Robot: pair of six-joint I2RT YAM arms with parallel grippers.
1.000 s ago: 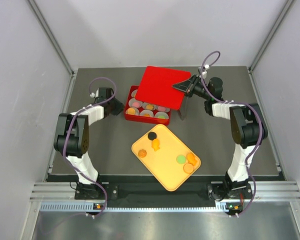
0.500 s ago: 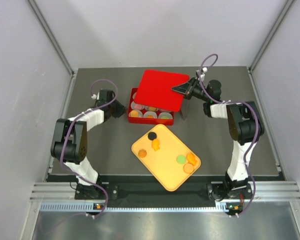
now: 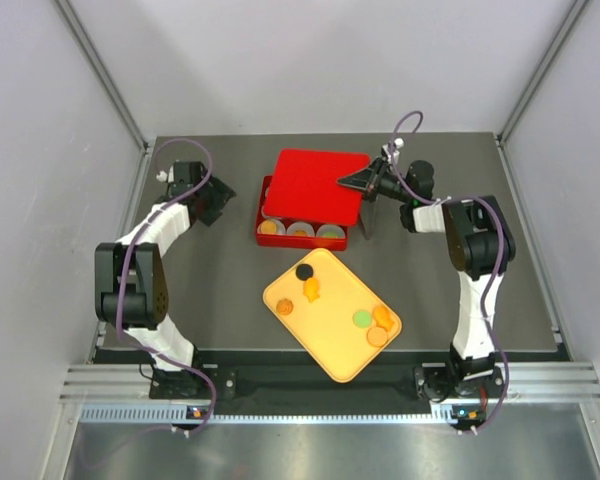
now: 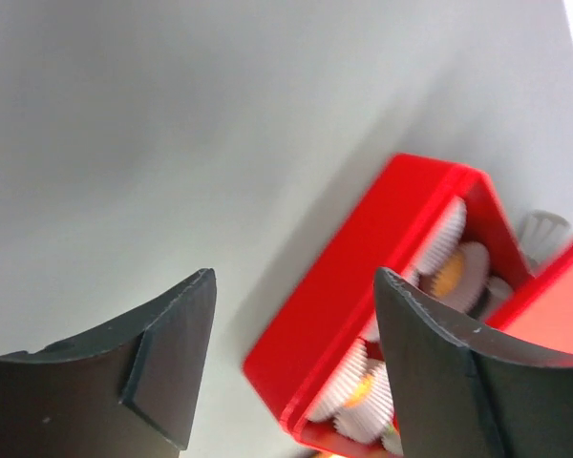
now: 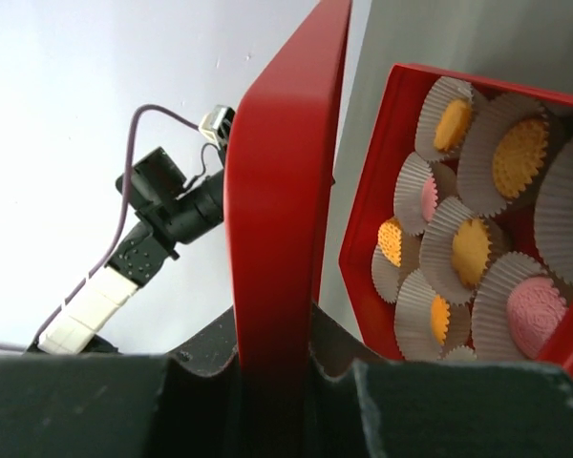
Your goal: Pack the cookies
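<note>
Several cookies in orange, green and black lie on the yellow tray. More cookies sit in white paper cups inside the red box. My right gripper is shut on the edge of the red lid, which hangs tilted over the back rows of the box. In the right wrist view the lid stands edge-on between the jaws of the right gripper. My left gripper is open and empty, left of the box and apart from it. The left gripper looks at the box's corner.
The grey table is fenced by white walls on three sides. A small grey upright piece stands just right of the box, under the right gripper. The tray lies askew in front of the box, between the two arm bases.
My left gripper has opened and pulled back to the left, away from the box's side. The right gripper has carried the lid further over the box.
</note>
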